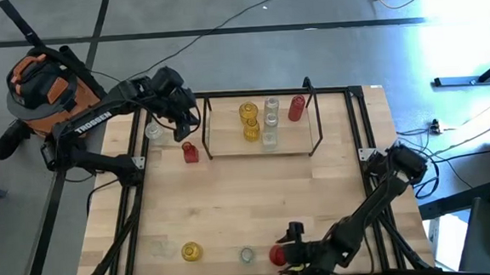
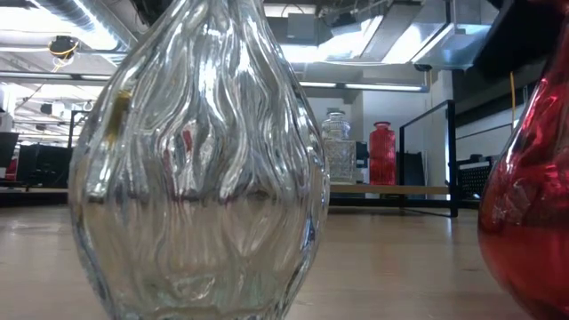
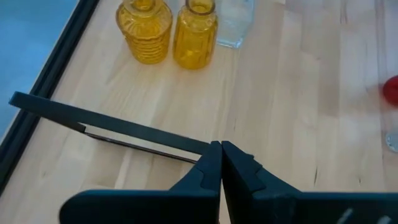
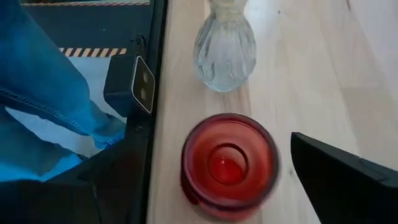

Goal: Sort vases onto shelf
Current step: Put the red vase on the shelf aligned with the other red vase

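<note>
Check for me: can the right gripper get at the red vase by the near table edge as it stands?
Probably yes. The right gripper sits open right over the red vase, one finger beside it. The clear ribbed vase stands apart, leaving the way free.

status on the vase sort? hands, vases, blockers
Left hand shut, empty, at shelf corner. Right hand open around red vase at near edge. Five vases on shelf. Clear vase close beside.

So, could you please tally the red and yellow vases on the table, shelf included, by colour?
Red vases: 3
Yellow vases: 3
Total: 6
</note>
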Robot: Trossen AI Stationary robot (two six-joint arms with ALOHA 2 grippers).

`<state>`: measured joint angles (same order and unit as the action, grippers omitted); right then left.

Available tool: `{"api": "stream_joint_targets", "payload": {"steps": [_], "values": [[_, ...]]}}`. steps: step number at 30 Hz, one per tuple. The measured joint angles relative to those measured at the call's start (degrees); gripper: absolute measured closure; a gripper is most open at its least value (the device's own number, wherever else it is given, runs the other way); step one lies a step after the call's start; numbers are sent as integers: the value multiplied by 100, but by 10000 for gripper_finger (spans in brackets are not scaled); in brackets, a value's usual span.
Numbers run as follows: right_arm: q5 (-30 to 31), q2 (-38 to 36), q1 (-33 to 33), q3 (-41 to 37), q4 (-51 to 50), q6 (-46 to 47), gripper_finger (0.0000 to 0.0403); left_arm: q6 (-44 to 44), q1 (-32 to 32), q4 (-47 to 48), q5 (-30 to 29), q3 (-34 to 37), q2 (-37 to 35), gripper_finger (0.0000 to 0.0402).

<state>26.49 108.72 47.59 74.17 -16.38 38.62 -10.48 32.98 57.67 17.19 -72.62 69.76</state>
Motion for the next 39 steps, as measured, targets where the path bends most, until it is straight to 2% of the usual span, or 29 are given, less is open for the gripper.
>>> {"api": "stream_joint_targets", "payload": {"steps": [9, 20, 26, 31, 35, 39], "values": [[255, 361, -50, -2, 282, 116, 114, 0, -157, -20, -11, 0, 0, 401], [130, 453, -52, 18, 174, 164, 283, -7, -193, -28, -23, 0, 0, 401], [270, 431, -223, 31, -284, 340, 288, -11, -193, -30, -22, 0, 0, 401], [761, 373, -426, 26, -1216, 631, 288, -16, -193, -30, -23, 0, 0, 401], [1387, 223, -716, -10, -2796, 1770, 291, -55, -193, -41, -22, 0, 0, 401], [2018, 31, -1053, -28, -4291, 3683, 296, -62, -193, -101, -22, 0, 0, 401]]}}
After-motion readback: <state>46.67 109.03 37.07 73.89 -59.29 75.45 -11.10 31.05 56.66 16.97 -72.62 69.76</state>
